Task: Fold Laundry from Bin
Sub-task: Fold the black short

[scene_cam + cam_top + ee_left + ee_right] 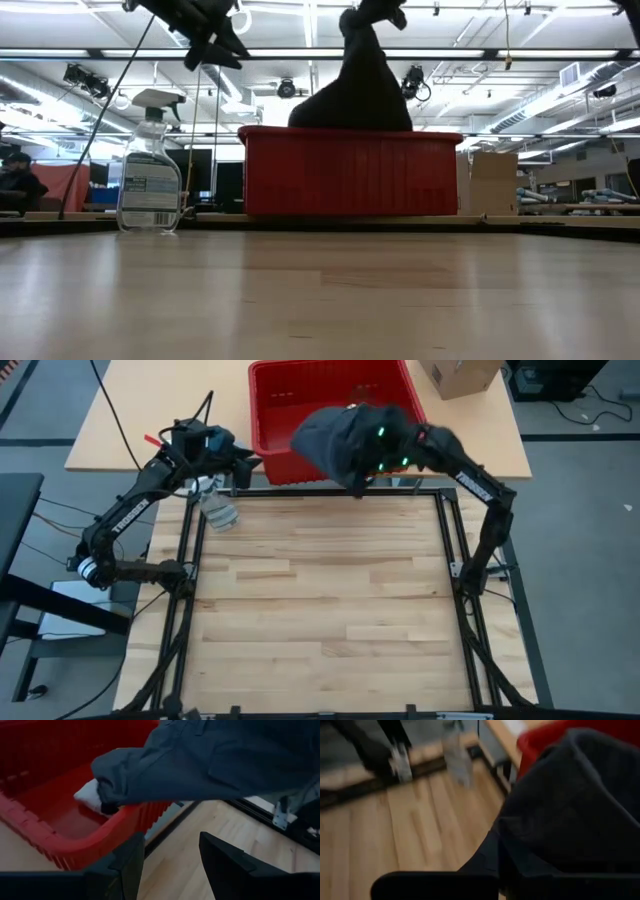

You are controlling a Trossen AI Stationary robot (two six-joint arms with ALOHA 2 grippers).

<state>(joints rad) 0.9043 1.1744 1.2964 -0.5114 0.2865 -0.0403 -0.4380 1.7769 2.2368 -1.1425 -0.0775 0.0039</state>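
Pale wood table (320, 610) under bright ceiling strip lights (420, 52).

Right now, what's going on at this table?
The right gripper is shut on a dark grey garment, holding it up over the front rim of the red bin. A white piece lies inside the bin. The left gripper hangs open beside the bin, holding nothing, near a spray bottle. Nothing lies on the wooden table yet.
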